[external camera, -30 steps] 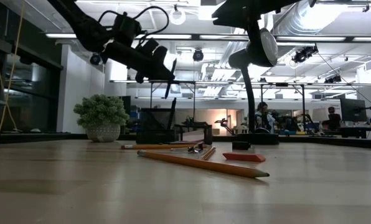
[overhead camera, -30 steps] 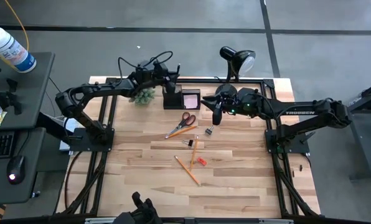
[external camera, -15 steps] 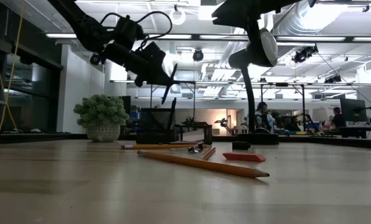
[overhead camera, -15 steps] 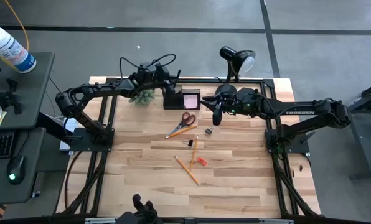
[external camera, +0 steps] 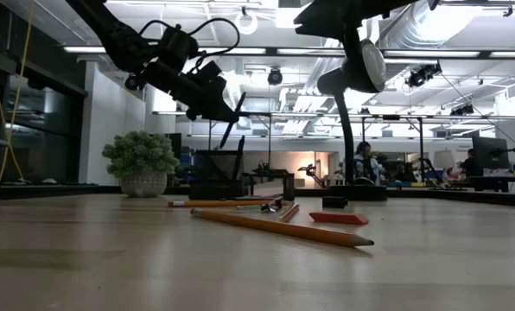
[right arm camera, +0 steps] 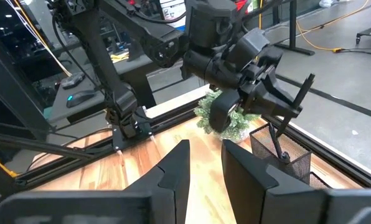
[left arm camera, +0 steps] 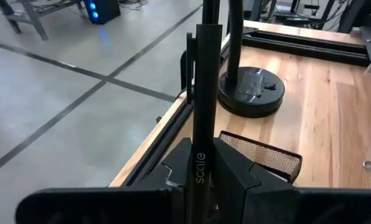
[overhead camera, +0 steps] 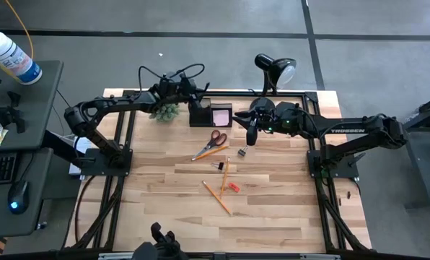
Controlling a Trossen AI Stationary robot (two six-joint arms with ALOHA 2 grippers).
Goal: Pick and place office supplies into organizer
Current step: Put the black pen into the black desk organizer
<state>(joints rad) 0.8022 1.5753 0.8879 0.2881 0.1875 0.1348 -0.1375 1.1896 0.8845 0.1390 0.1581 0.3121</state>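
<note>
The left gripper (external camera: 225,107) pinches a dark pen (external camera: 232,121) just above the black organizer (overhead camera: 199,115) at the table's far edge, the lamp base (left arm camera: 251,91) beyond it. The pen hangs tilted, its long axis steep, its lower end toward the mesh compartment. The right gripper (overhead camera: 251,136), fingers slightly apart and holding nothing, hovers near the scissors (overhead camera: 216,139). Pencils (overhead camera: 218,195) lie on the open wooden table (overhead camera: 273,217) nearer the front.

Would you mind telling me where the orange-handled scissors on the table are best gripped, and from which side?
Probably from straight above, across the shut blades just below the handles. The orange-handled scissors lie flat on the wooden table, so a sideways approach finds no edge. The blades form one narrow bar that a pincer could span, though a pencil lies right beside them near the tip; the handle loops are wider and rounded.
</note>
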